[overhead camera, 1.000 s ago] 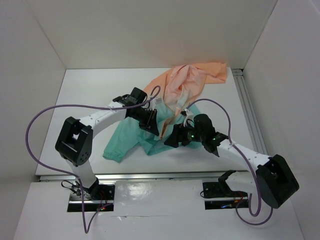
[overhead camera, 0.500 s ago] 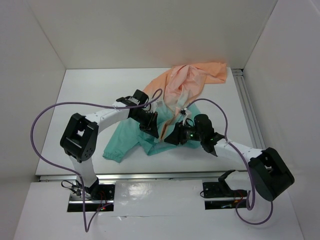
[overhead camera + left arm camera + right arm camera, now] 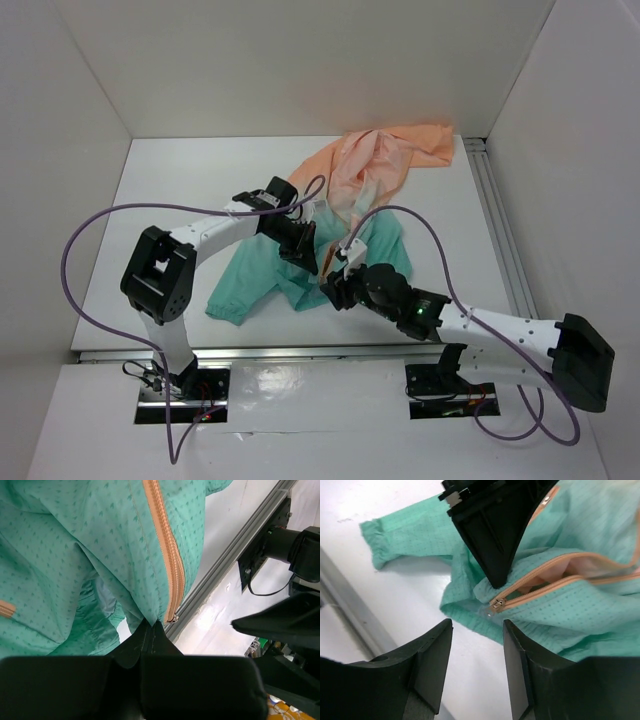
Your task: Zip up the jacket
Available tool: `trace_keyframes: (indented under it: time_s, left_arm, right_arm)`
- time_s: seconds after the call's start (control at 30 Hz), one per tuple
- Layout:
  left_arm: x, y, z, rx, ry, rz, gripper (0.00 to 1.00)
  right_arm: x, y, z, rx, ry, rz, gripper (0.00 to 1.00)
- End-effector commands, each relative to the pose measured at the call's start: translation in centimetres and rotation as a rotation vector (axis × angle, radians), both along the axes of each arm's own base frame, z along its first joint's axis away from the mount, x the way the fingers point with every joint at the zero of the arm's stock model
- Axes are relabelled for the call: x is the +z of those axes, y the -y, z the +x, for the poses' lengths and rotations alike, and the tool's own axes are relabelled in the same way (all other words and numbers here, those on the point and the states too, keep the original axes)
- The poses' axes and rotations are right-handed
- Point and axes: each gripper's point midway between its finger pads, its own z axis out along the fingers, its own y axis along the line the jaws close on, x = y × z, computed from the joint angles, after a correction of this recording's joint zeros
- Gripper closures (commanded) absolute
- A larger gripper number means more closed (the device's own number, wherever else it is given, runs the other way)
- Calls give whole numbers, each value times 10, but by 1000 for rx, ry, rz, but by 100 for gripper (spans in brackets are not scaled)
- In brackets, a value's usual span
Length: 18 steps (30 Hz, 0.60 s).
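The jacket [image 3: 380,165] lies crumpled at mid-table, peach at the far right and teal toward the near left. My left gripper [image 3: 305,255] is shut on the teal hem [image 3: 145,607] right beside the bottom end of the orange front zipper [image 3: 167,555]. In the right wrist view the zipper slider [image 3: 497,603] sits at the bottom of two parted orange tapes, just under the left fingers [image 3: 492,535]. My right gripper [image 3: 476,640] is open, empty, a little short of the slider, with bare table between its pads. From above, it [image 3: 332,294] hovers at the hem's near edge.
A teal sleeve with a gathered cuff [image 3: 228,308] trails toward the near left. An aluminium rail [image 3: 497,230] runs along the table's right side and another along the near edge [image 3: 300,352]. Purple cables [image 3: 90,235] loop off both arms. White walls enclose the table.
The right arm has swung toward the near edge and its gripper has risen a little, with its jaws narrower than before. The left gripper has kept its pinch and barely shifted.
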Motion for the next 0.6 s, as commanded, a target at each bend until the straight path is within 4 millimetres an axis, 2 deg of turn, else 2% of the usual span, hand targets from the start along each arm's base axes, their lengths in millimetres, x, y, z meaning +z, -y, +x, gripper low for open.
trace_keyframes:
  time_s: [0.0,0.1,0.13,0.3,0.43,0.57]
  left_arm:
    - [8,1,7,-20,22,-25,100]
    - [8,-1,10,-10,22,-24,100]
    - [7,-2,11,-7,26,-17,100]
    - [7,-2,11,-7,26,-17,100]
    - [7,-2,11,-7,26,-17,100]
    - [9,-3,8,-10,22,-24,100]
  right_arm:
    - [-2,30,19,-138,199,-194,48]
    - [-3,21,14,-105,246,-250,43]
    - [-5,24,15,-130,263,-283,43]
    - [-7,14,0,-141,361,-378,43]
    - [-8,10,-9,-118,391,-391,43]
    - [-4,7,-8,-119,400,-377,43]
